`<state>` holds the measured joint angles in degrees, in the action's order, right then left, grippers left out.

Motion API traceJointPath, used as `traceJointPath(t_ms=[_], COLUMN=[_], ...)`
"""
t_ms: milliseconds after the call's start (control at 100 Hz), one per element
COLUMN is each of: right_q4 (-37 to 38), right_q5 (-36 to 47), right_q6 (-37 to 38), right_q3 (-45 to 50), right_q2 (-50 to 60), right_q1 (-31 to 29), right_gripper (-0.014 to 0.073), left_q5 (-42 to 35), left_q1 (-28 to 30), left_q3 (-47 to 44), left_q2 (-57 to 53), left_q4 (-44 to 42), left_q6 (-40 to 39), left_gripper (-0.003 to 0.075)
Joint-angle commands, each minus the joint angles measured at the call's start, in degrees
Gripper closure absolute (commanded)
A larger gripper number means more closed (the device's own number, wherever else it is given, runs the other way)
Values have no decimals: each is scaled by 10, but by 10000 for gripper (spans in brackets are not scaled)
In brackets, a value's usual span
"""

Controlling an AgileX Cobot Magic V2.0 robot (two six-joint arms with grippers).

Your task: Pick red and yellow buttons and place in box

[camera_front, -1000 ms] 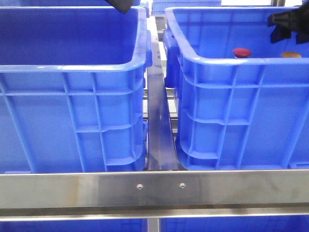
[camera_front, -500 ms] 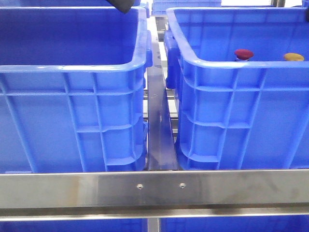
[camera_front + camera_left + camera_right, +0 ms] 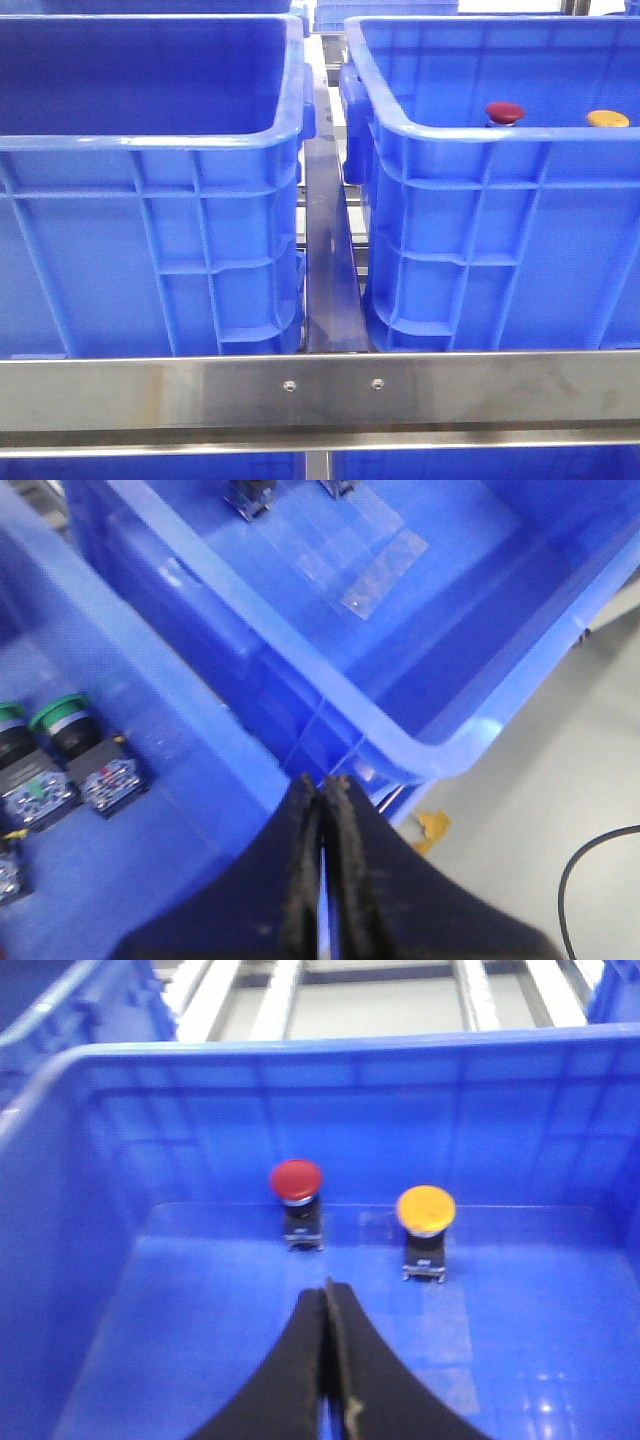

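Observation:
The red button (image 3: 503,112) and the yellow button (image 3: 608,119) stand upright side by side on the floor of the right blue box (image 3: 480,200), near its far wall. An identical left blue box (image 3: 150,210) stands beside it, its floor hidden in the front view. In the right wrist view my right gripper (image 3: 327,1286) is shut and empty, hovering clear of the box, pointing toward the red button (image 3: 297,1182) and yellow button (image 3: 426,1208). My left gripper (image 3: 323,780) is shut and empty, above a blue box rim (image 3: 440,752). Neither gripper shows in the front view.
A steel rail (image 3: 330,270) runs between the two boxes and a steel crossbar (image 3: 320,390) spans the front. In the left wrist view, green buttons (image 3: 60,715) lie in a neighbouring blue crate, clear tape strips (image 3: 350,550) lie on another's floor, and a black cable (image 3: 590,860) crosses the grey ground.
The dark tips of both arms, seen at the top left and top right of the front view a second ago, have moved out of that view. The buttons stay in place.

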<state>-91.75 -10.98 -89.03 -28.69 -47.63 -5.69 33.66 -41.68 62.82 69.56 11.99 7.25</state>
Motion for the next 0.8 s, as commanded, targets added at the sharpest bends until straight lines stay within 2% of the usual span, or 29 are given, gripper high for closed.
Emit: traceJointPath(t_ms=[0, 390, 790], right_q4=[-7, -7, -7], right_q5=[-16, -16, -37], right_q6=[-7, -7, -7], right_q3=[22, 170, 193], right_q2=[63, 300, 313], right_q1=[-4, -4, -4], right_gripper=[664, 664, 664], left_q5=[-65, -176, -202], left_q1=[-2, -2, -2], left_q3=[-21, -223, -313], left_q2=[-53, -264, -380], left_q4=[6, -5, -14], left_q6=[0, 0, 0], left_gripper=[740, 740, 740])
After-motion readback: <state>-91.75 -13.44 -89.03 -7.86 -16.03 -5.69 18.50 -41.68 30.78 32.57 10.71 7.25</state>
